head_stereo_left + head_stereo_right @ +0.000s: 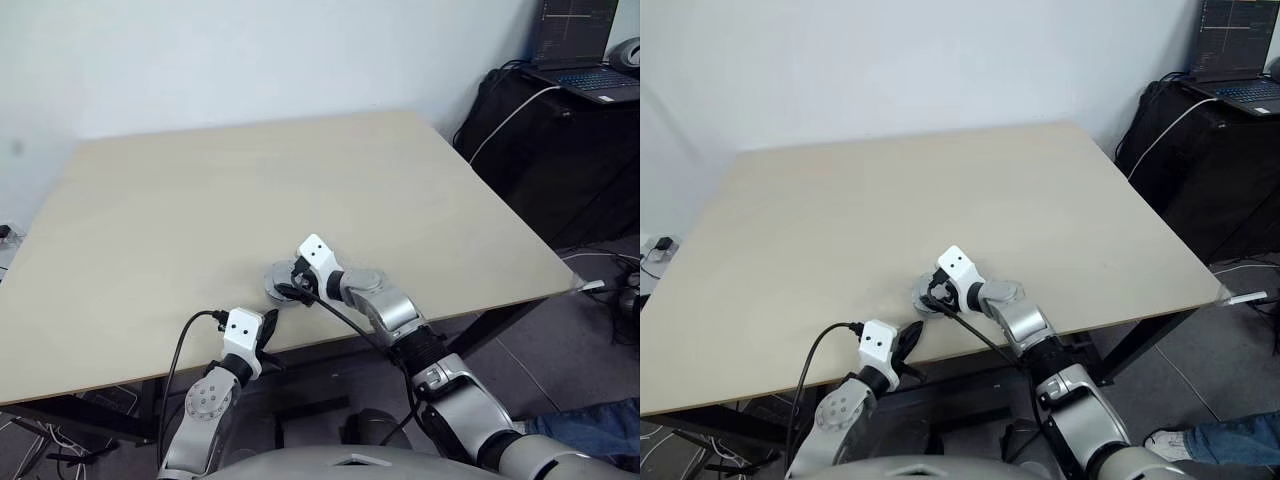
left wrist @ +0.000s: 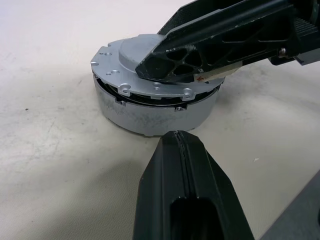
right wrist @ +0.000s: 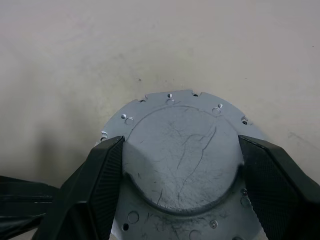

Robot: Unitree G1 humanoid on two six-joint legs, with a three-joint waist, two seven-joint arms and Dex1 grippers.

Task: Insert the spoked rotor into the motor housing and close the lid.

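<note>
Lid [image 3: 182, 150] sat on motor housing [image 2: 150, 112] at lower centre, right gripper [image 3: 182, 172] straddling its hub, left gripper [image 2: 186, 187] clenched empty; closing likely needs downward press.

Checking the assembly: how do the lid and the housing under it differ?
The silver-grey lid is a thin, flat disc with rim screw holes and a raised round hub; the grey motor housing is a taller plain-walled drum. The lid sits on top, a dark gap showing beneath its edge; the housing rests on the table. Both are round and grey.
</note>
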